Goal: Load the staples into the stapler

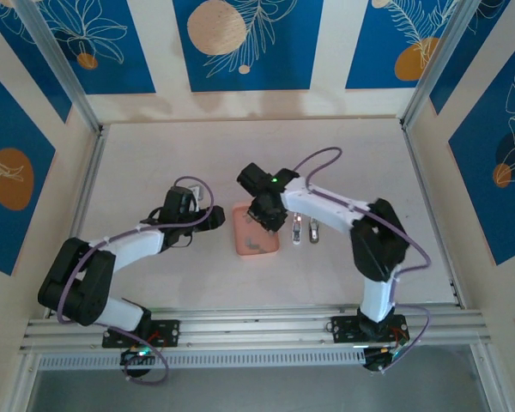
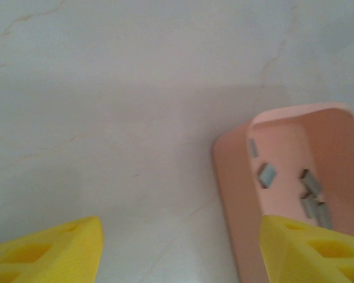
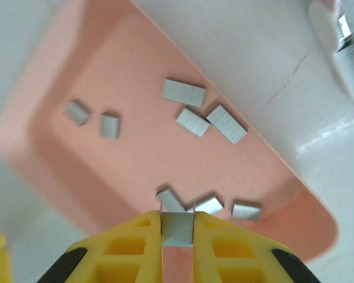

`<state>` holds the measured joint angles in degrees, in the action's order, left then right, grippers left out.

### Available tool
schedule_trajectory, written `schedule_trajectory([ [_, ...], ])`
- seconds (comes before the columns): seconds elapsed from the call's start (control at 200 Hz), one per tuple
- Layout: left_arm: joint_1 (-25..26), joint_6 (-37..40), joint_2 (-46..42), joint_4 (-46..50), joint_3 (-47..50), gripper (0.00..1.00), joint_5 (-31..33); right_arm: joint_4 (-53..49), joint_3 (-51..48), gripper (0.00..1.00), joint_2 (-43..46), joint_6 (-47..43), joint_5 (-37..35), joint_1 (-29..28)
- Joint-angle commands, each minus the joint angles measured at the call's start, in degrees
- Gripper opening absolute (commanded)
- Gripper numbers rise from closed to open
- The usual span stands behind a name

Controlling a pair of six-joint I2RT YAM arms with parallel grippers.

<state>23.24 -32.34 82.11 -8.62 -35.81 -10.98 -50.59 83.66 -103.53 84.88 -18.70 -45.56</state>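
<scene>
1. right pincer [image 3: 177,237]: closed on one short grey metal strip of staples [image 3: 177,227], pinched flat between the two yellow fingertips. it hangs low over the salmon-pink rectangular plastic tray [image 3: 124,171]. we judge the pinch across the strip's broad faces is meant to keep it square for insertion.

2. remaining loose staples [image 3: 183,92]: scattered on the tray floor, some in pairs and some alone. the tray's raised walls appear to serve to keep these small pieces gathered and off the pale tabletop [image 2: 106,118].

3. left pincer [image 2: 180,236]: jaws stand apart and hold nothing. both fingers sit over bare tabletop, left of the tray. we judge it is stationed there to steady the tray if needed; we cannot tell whether it touches it.

4. white and silver stapler [image 1: 298,230]: it lies on the tabletop just beside the tray, on the right arm's side, apparently opened out. we judge this keeps the carry short.

5. status: one strip gripped, not yet loaded. the next move calls for careful alignment with the stapler's channel.
</scene>
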Motion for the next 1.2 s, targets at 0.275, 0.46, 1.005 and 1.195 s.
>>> schedule_trajectory([
  [0.275, 0.6, 4.2, -3.7, -10.9, 3.4, 0.71, -8.7, 3.7, -23.8, 0.15, 19.9, -20.3, 2.9, -1.8],
  [0.46, 0.7, 4.8, -5.0, -11.0, 4.9, 0.72, -8.5, 6.1, -33.6, 0.16, 24.1, -24.4, 4.3, -2.7],
  [1.005, 2.3, 8.2, -4.3, -12.9, 6.7, 0.73, -5.7, 9.0, -38.8, 0.21, 18.9, -28.5, 7.3, -3.0],
  [1.195, 2.5, 8.4, -4.1, -12.8, 6.5, 0.73, -5.6, 7.6, -37.8, 0.27, 17.4, -29.6, 8.2, -3.0],
])
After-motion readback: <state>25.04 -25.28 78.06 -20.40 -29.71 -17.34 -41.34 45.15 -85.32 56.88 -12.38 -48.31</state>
